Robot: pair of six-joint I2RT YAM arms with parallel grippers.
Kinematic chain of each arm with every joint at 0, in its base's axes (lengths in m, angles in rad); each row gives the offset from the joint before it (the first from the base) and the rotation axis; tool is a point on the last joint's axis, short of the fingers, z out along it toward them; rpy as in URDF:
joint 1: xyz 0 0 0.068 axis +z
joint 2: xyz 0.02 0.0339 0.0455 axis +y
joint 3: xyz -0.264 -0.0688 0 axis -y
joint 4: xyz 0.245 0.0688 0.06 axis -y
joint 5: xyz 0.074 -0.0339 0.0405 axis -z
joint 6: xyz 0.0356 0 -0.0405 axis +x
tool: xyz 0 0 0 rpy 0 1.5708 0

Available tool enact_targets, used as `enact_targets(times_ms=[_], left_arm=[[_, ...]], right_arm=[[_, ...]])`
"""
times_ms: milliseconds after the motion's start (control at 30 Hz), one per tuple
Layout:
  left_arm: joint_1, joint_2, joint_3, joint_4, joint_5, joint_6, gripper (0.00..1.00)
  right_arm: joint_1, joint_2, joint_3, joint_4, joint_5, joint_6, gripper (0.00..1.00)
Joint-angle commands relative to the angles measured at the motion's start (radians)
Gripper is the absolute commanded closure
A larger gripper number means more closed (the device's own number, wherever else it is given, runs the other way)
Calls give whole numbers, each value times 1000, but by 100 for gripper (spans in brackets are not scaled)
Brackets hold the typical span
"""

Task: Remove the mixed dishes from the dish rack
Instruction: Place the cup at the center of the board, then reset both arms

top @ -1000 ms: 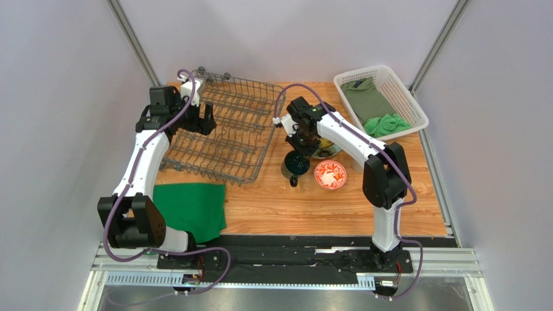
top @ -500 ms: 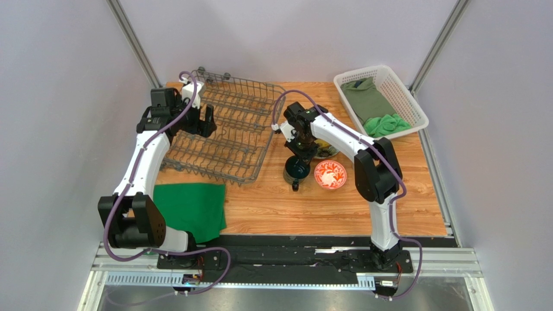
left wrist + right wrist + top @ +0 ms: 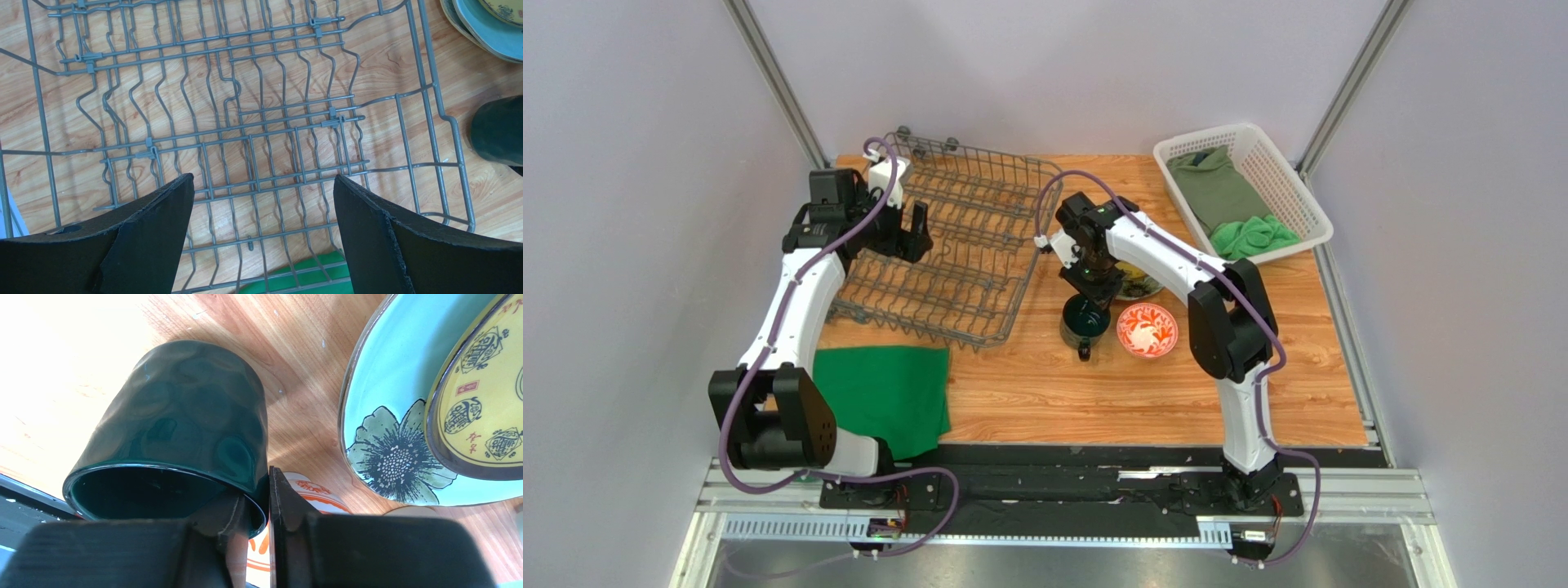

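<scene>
**Top view:** The dish rack (image 3: 946,251), dark grey wire w/ upright tines and raised sides, is seen at the far-left corner of the table (image 3: 1075,392), set at a slant. The left fingers (image 3: 918,233) are seen over its left half, spread wide. The dark green mug (image 3: 1084,322) is found just right of the rack's near-right corner, approx. mid-table, handle toward the near edge. Its rim is clamped from above by the right fingers (image 3: 1092,294). The small red-and-white patterned bowl (image 3: 1147,330) is placed just right of the mug. A white lattice basket (image 3: 1308,211) is set at the far-right corner, and a green cloth (image 3: 882,390) is laid at the near-left corner.

**Left wrist view:** The dish rack (image 3: 276,122) is seen from above, wood showing through the wires. The left fingers (image 3: 147,239) are spread wide w/ nothing btwn them. At top right the pale teal plate (image 3: 485,33) is cut off by the frame, w/ the yellow patterned plate (image 3: 508,7) on it. The dark green mug (image 3: 500,131) is seen outside the rack's side.

**Right wrist view:** The dark green mug (image 3: 178,429) is shown glossy, w/ a dimpled wall. That wall is pinched btwn the right fingers (image 3: 380,551), one inside the rim, one outside. Whether it rests on the table can't be told. The pale teal plate (image 3: 393,416) is printed w/ a flower, and the yellow patterned plate (image 3: 485,404), dark-rimmed, is laid in it. A bit of the small red-and-white patterned bowl (image 3: 319,499) is seen behind the fingers.
</scene>
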Motion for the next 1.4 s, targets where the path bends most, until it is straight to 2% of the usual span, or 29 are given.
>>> enact_targets(times_ms=[0, 400, 533, 600, 767, 800, 900, 933, 1000, 1033, 1133, 1367], left_arm=[[-5, -15, -1, 24, 15, 26, 9], [-3, -18, -5, 23, 15, 34, 9], [-5, -24, -5, 23, 20, 29, 9], [-5, -29, -4, 23, 20, 27, 9], [-5, -44, -4, 38, 26, 14, 9], [-5, -46, -5, 43, 22, 6, 9], [-3, -56, -9, 59, 5, -12, 8], [-5, -61, -10, 69, 2, -17, 8], [-5, -66, -10, 78, -9, -31, 7], [-3, -69, -10, 90, -12, -34, 7], [-5, -75, -16, 121, -49, -57, 7], [-3, -76, -42, 201, -133, -78, 6]], right_arm=[[8, 12, 55, -11, 24, -17, 82], [11, 16, 89, -25, 41, -12, 70], [8, -7, 107, -28, 41, -12, 59], [8, -31, 117, -23, 41, -14, 57], [4, -88, 149, 4, 107, -19, 43], [2, -115, 150, 26, 113, -22, 41], [-15, -174, 129, 101, 150, -19, 28], [-24, -191, 123, 122, 158, -15, 20], [-59, -234, 110, 186, 168, -2, 14], [-73, -246, 100, 207, 168, 4, 8], [-142, -298, 71, 293, 156, 46, 4], [-364, -448, -105, 573, 93, 205, 1]])
